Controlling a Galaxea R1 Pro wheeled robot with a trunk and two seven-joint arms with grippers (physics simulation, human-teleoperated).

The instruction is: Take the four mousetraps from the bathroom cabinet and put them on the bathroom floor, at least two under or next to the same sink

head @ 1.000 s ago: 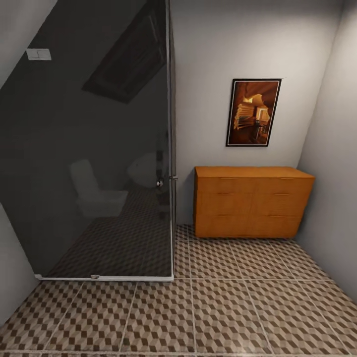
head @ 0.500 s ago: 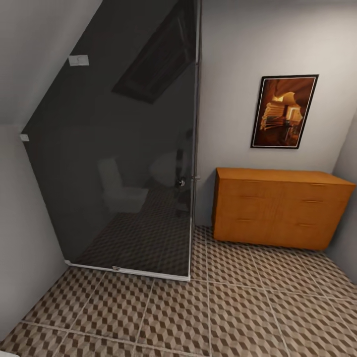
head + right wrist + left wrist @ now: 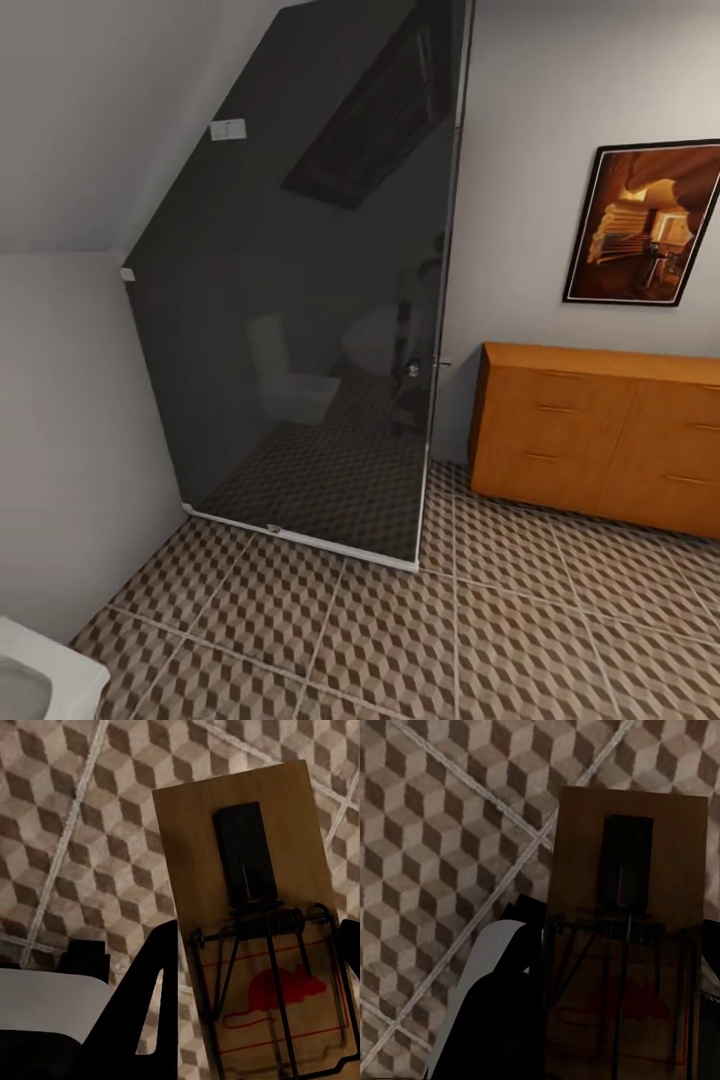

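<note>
- Currently, each gripper pinches one trap: left gripper (image 3: 615, 975) on the left trap (image 3: 626, 937), right gripper (image 3: 255, 967) on the right trap (image 3: 251, 915), both held above the floor (image 3: 520, 640).
- Risk: edge grips only; a jolt while the base travels could let a board slip and fall away from the sink.
- Risk: the glass screen (image 3: 330, 300) stands near.
- Floor: flat cube-pattern tile.
- Room: cabinet (image 3: 600, 435) against the far wall, under a picture (image 3: 645, 225).

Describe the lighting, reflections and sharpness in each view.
Head view: dim, even light; the dark glass panel mirrors floor tiles and pale fixtures. Left wrist view: mousetrap shadowed, its print barely readable. Right wrist view: mousetrap brighter, red mouse print crisp; fingers black silhouettes.
</note>
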